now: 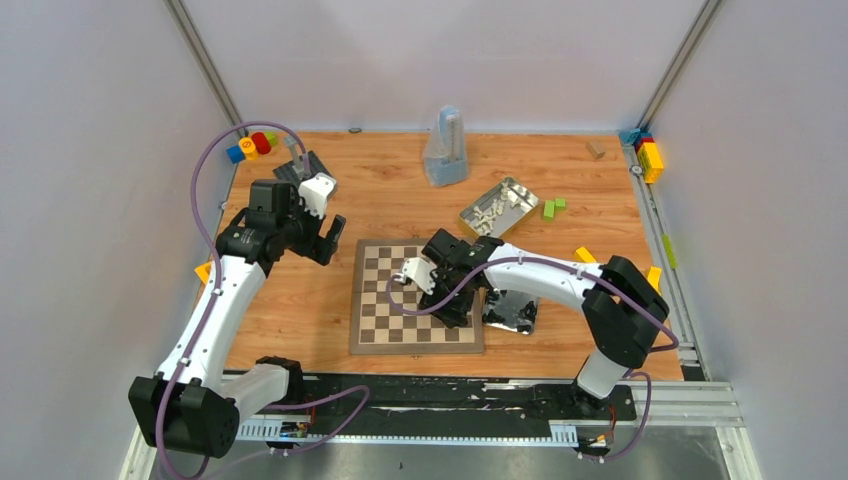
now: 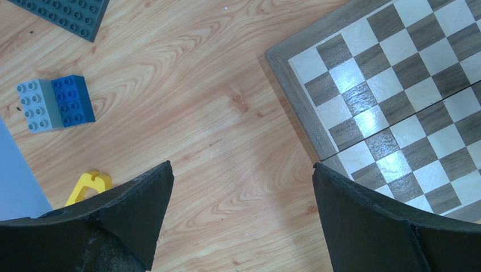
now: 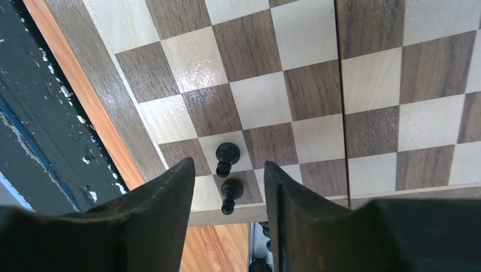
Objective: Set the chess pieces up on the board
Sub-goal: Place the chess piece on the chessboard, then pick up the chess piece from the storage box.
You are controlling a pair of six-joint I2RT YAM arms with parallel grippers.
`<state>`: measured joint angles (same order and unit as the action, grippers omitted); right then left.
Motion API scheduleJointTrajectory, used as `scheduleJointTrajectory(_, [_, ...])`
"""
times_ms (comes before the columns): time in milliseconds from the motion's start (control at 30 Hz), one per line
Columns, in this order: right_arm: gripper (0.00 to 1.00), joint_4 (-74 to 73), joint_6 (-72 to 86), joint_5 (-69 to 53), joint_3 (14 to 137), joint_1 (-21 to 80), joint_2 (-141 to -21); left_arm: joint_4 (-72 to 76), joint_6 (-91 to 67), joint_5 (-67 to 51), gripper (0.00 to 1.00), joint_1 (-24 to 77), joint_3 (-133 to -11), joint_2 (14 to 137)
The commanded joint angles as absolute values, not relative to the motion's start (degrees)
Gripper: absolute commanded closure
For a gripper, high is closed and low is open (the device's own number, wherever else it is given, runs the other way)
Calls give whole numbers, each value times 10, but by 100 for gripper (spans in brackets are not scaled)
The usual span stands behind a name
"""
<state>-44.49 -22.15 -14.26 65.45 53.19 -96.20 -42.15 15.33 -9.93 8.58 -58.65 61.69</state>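
Black chess pieces (image 3: 227,157) upright, side by side on board (image 3: 363,85)

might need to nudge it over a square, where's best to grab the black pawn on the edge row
Take the edge-row pawn by its slim stem under the round head, coming straight down. It seems upright, and the second pawn stands one square further in, so the right pincer should probably close along the row, clear of it.
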Motion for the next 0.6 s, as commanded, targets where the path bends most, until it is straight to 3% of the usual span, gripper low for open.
scheduleJointTrajectory(0, [48,-427,-218,-123,657,526,-915,-405,154,-102,0,83,-597,610])
scheduleJointTrajectory(300, [43,-427,-195,-196,641,400,-840,-405,154,-107,0,83,-596,607])
scheduleJointTrajectory(567, [49,-411,-181,-142,579,301,-833,-403,155,-118,0,84,-597,610])
